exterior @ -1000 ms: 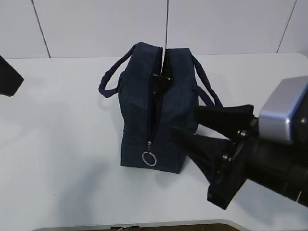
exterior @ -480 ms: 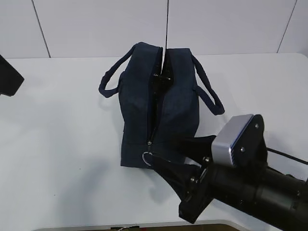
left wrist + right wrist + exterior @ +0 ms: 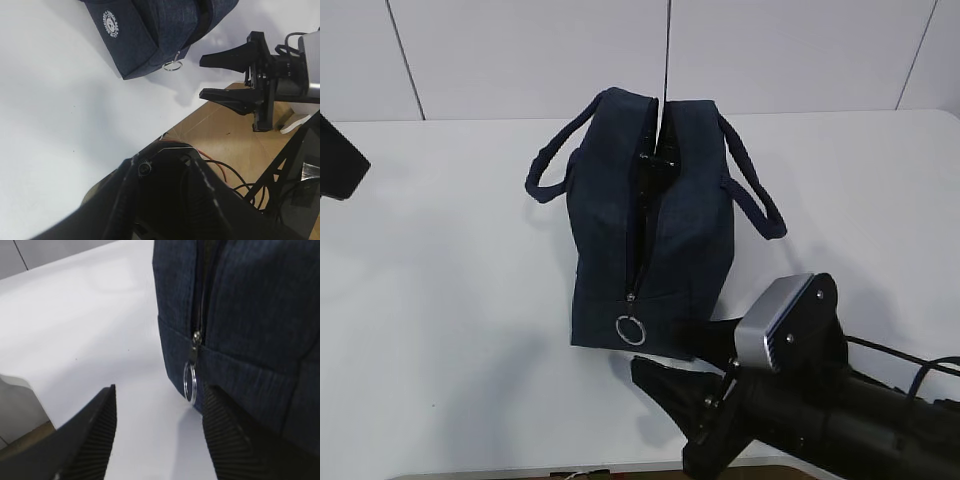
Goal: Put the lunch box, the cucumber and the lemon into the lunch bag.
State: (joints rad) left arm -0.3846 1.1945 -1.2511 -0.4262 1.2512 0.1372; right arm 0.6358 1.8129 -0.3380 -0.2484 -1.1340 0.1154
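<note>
One lunch bag [image 3: 655, 225], 2 handles [image 3: 548, 162], 1 ring pull [image 3: 631, 329].

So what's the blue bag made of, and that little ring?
The lunch bag looks like dark navy woven fabric, matte, with a fine ribbed weave showing up close. The ring pull looks like metal: thin, silvery and shiny, catching light.

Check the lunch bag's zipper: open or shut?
Open. The lunch bag gapes along its top, the zipper slider and ring pull sitting low on the near end.
</note>
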